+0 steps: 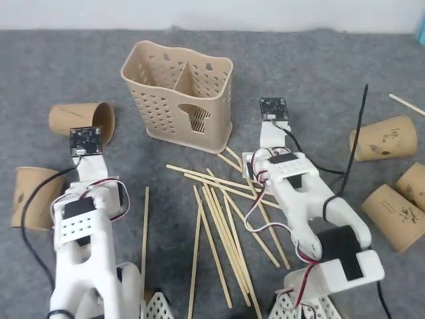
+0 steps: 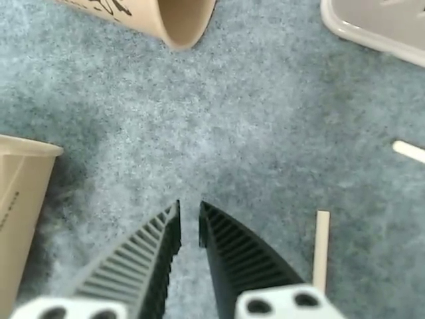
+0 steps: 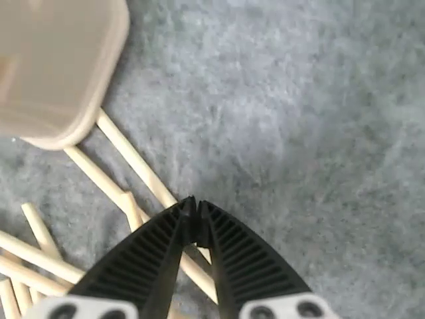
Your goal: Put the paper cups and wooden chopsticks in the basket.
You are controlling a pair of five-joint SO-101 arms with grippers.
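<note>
The beige perforated basket (image 1: 176, 93) stands upright at the back centre of the grey mat. Several wooden chopsticks (image 1: 226, 226) lie scattered in front of it, and one chopstick (image 1: 145, 226) lies apart by the left arm. Two paper cups (image 1: 83, 119) (image 1: 33, 196) lie on their sides at the left, and three (image 1: 385, 138) (image 1: 398, 216) (image 1: 415, 183) at the right. My left gripper (image 2: 189, 209) hovers over bare mat between the left cups, its fingers almost together and holding nothing. My right gripper (image 3: 194, 203) is shut just above a chopstick (image 3: 133, 163) near the basket's corner (image 3: 56, 66).
One stray chopstick (image 1: 406, 104) lies at the far right edge. In the left wrist view a cup mouth (image 2: 179, 23), a cup rim (image 2: 20, 199), a chopstick (image 2: 321, 249) and the basket's base (image 2: 378, 23) surround the gripper. Black cables (image 1: 355, 143) trail beside the right arm.
</note>
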